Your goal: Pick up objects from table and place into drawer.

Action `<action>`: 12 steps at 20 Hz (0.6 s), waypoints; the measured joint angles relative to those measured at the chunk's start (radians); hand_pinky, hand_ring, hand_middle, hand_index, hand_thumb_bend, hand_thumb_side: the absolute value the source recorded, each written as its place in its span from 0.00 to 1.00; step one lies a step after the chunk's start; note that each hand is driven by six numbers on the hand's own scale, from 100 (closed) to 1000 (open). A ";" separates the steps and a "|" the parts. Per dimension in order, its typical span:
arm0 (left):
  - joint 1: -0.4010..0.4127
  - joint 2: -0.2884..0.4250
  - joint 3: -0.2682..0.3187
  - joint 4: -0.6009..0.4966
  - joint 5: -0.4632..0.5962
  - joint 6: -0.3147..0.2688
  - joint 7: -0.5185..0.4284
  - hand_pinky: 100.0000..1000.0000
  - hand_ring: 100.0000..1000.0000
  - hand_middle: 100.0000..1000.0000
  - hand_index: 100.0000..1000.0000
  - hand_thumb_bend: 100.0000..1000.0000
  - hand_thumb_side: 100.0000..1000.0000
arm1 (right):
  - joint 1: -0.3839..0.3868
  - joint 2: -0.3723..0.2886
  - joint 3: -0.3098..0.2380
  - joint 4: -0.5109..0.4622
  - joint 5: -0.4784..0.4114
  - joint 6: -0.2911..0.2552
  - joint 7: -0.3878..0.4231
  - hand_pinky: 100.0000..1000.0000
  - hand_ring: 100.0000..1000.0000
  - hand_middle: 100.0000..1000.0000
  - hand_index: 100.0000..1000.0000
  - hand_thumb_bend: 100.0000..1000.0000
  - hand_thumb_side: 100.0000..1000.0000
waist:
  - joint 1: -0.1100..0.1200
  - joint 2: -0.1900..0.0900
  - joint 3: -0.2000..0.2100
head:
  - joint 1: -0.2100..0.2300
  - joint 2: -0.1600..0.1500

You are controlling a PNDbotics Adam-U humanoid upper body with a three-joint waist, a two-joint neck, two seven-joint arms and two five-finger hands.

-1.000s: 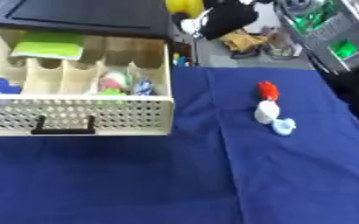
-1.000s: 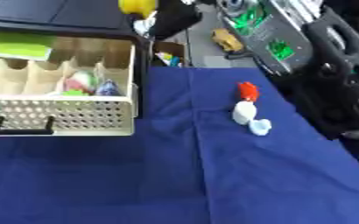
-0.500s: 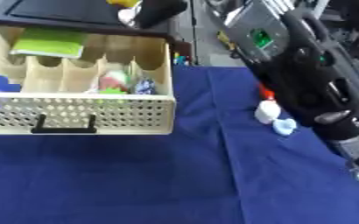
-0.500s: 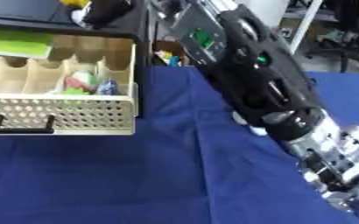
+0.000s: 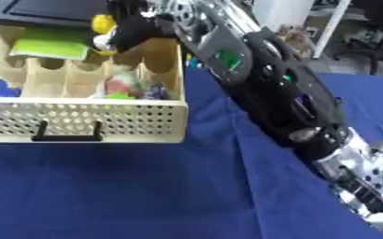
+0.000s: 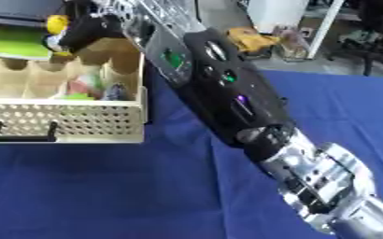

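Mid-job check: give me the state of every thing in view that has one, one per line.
Drawer: pulled open, dividers showing, several small items in its compartments.
Right hand: over the drawer's back part, fingers curled around a yellow object.
Yellow object: held in the right hand above the drawer, not yet set down.
Green item: lying in the drawer's back section.
Left hand: not in view.
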 measured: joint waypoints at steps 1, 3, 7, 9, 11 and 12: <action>0.000 0.000 0.000 0.000 0.000 0.000 0.000 0.31 0.52 0.58 0.80 0.16 0.98 | 0.000 0.001 -0.003 0.000 -0.002 -0.003 0.004 0.52 0.65 0.54 0.73 0.49 0.55 | 0.000 0.000 0.000 | 0.000 0.000; 0.000 0.000 0.000 0.000 0.000 0.001 -0.001 0.31 0.52 0.58 0.80 0.16 0.98 | 0.000 0.001 -0.007 0.000 -0.004 -0.005 0.010 0.53 0.65 0.55 0.74 0.51 0.54 | -0.001 0.000 0.002 | 0.000 0.000; -0.001 0.000 0.000 0.000 0.000 0.001 -0.001 0.31 0.52 0.58 0.80 0.16 0.98 | 0.000 0.001 -0.010 0.000 -0.005 -0.006 0.013 0.53 0.65 0.56 0.75 0.52 0.55 | 0.000 0.000 0.004 | 0.000 0.000; -0.001 0.000 0.000 0.000 0.000 0.001 -0.002 0.31 0.52 0.58 0.80 0.16 0.98 | 0.000 0.001 -0.013 -0.003 -0.011 -0.006 0.013 0.53 0.65 0.55 0.75 0.52 0.55 | 0.000 0.000 0.004 | 0.001 0.000; -0.001 0.000 0.000 0.000 0.000 0.000 -0.002 0.31 0.52 0.58 0.80 0.16 0.98 | 0.000 0.001 -0.017 -0.010 -0.020 -0.004 0.011 0.52 0.64 0.55 0.74 0.52 0.55 | 0.000 0.000 0.003 | 0.002 0.000; -0.001 0.000 0.000 0.000 0.000 0.000 -0.002 0.31 0.52 0.58 0.80 0.16 0.98 | 0.000 0.001 -0.022 -0.017 -0.024 -0.002 0.007 0.52 0.64 0.55 0.74 0.52 0.55 | 0.001 0.000 0.003 | 0.003 0.000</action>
